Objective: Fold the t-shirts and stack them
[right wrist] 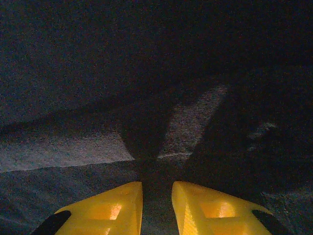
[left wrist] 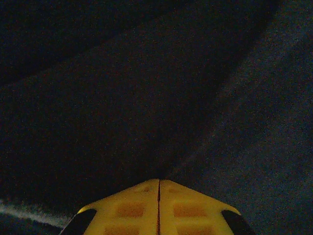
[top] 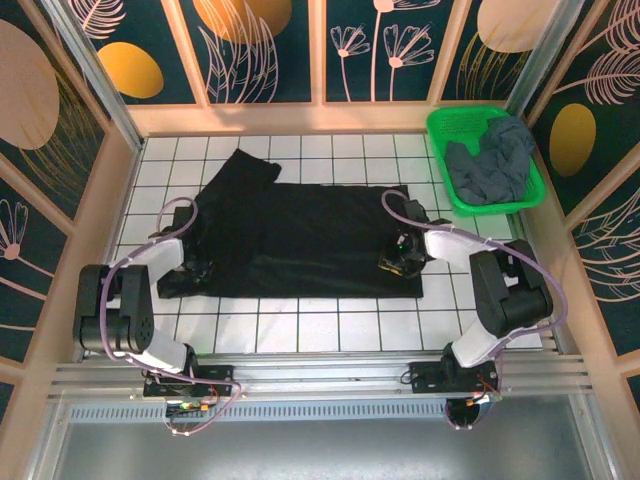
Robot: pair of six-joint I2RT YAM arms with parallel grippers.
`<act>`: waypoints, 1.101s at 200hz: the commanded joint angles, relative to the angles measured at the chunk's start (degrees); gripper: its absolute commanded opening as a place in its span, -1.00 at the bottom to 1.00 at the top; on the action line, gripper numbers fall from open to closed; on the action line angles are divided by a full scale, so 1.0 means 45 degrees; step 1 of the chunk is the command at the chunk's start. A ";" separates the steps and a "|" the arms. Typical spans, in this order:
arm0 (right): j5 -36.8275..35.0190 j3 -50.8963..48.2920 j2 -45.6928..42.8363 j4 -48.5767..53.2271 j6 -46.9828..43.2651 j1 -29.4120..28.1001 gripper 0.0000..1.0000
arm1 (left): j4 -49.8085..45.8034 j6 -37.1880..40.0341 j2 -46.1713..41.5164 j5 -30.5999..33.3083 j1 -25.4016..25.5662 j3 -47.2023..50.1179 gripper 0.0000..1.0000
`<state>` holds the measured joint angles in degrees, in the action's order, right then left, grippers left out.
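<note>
We're on the black t-shirt point(top: 320, 235). It's spread flat across the middle of the white-tiled bench point(top: 330, 325), one sleeve point(top: 245, 165) poking out far-left. The grey t-shirt point(top: 490, 165) sits crumpled in the green mesh basket point(top: 437, 128) at the far-right corner, well apart from the action.

Left hand point(top: 197, 268) is down at the near-left end of the black shirt. On its wrist cam the yellow fingers point(left wrist: 132, 208) are pressed tight together, just a hairline seam btwn them, and the cloth creases run straight into the tips, so we read that as a pinch on the fabric.

Right hand point(top: 398, 264) is down on the shirt by its near-right corner. Its fingers point(right wrist: 112, 210) stand a narrow gap apart w/ dark cloth filling the gap and a fold leading into it. Looks like a grip on a thicker bit of cloth, tho we can't be fully sure it's clamped.

Step in hand, we'd say: pressing down on the shirt at both ends to slide it, still flat, toward the near side. No stack begun, so early days.

Next move, we reckon: draw the whole shirt flat toward the near side, then move both hands to the far edge. Arms must match pace or the cloth skews. Right-side hold deserves a check before the slide.
</note>
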<state>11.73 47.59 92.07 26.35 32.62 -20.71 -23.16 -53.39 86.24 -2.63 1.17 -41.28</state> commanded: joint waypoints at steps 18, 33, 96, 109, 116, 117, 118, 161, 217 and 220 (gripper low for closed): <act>0.0198 -0.1273 -0.0085 0.2875 0.0605 -0.0987 -0.45 | -0.2642 -0.0986 -0.0743 0.1216 -0.0132 0.1086 -0.84; 0.0357 -0.1443 -0.0506 0.3069 0.0846 -0.1211 -0.45 | -0.2961 -0.1061 -0.0985 0.1365 -0.0152 0.1123 -0.84; -0.0914 0.1546 -0.1725 0.1837 0.0562 -0.1083 -0.29 | -0.3224 -0.1912 -0.2165 0.2114 -0.0162 -0.1282 -0.68; -0.1099 0.2272 -0.1556 0.1176 0.0290 -0.0838 -0.22 | -0.2611 -0.1263 -0.0986 0.2121 -0.0162 -0.2907 -0.61; -0.1051 0.2669 -0.1352 0.0772 0.0161 -0.0593 -0.19 | -0.2361 -0.0734 -0.0034 0.1977 -0.0162 -0.3996 -0.56; -0.1008 0.2726 -0.1307 0.0720 0.0137 -0.0554 -0.19 | -0.2328 -0.0646 0.0118 0.1955 -0.0162 -0.4189 -0.55; -0.0967 0.2784 -0.1264 0.0665 0.0116 -0.0505 -0.18 | -0.2312 -0.0602 0.0272 0.1934 -0.0162 -0.4374 -0.55; 0.0121 0.5967 0.1341 -0.0178 -0.0546 0.0944 -0.14 | -0.3171 0.3385 0.7289 0.1500 -0.0143 -1.2782 -0.32; 0.0497 0.8624 0.3116 0.0512 -0.1112 0.1321 -0.12 | -0.3285 0.4927 1.2400 0.1699 -0.0145 -1.9067 -0.01; 0.0516 0.8640 0.3131 0.0512 -0.1089 0.1321 -0.12 | -0.3149 0.4929 1.2506 0.1699 -0.0150 -1.9128 0.00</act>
<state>12.10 83.57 105.32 27.07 29.30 -15.16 -36.25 -35.90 138.41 3.95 0.69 -121.91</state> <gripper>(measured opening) 0.438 0.482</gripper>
